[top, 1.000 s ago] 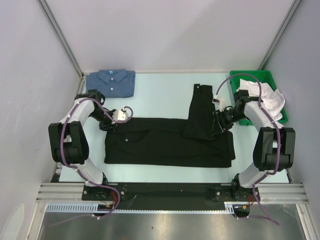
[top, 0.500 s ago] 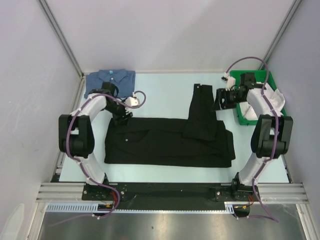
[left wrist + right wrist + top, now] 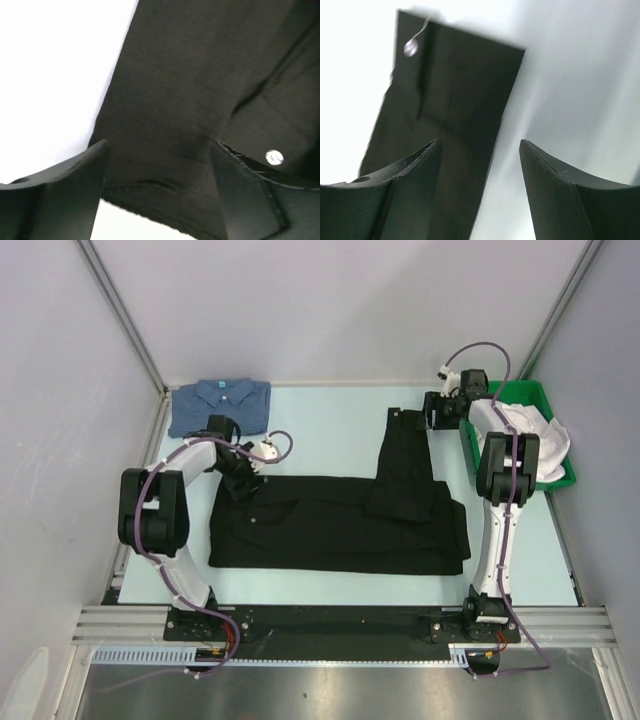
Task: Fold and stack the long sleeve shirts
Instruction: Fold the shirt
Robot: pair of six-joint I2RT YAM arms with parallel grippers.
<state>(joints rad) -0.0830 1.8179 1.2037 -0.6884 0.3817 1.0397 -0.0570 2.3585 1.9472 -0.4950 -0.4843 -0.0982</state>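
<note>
The black long sleeve shirt [image 3: 340, 525] lies folded into a long band across the table. One sleeve [image 3: 400, 455] sticks out toward the back. A folded blue shirt [image 3: 222, 405] rests at the back left. My left gripper [image 3: 243, 468] hangs open over the black shirt's far left corner. In the left wrist view black cloth [image 3: 190, 90] with a pale button [image 3: 273, 157] lies flat under the spread fingers [image 3: 75, 190]. My right gripper [image 3: 432, 412] stands open beside the sleeve's cuff [image 3: 455, 80]. Its fingers straddle the cuff's right edge, and nothing is pinched.
A green bin [image 3: 530, 392] holding crumpled white cloth [image 3: 545, 440] stands at the back right, just behind the right arm. Grey walls with metal posts close in the table on three sides.
Both grippers have opened and let go of the black shirt. The right gripper has moved from the shirt's right side up along the sleeve to its cuff. The left gripper shifted slightly back and right.
</note>
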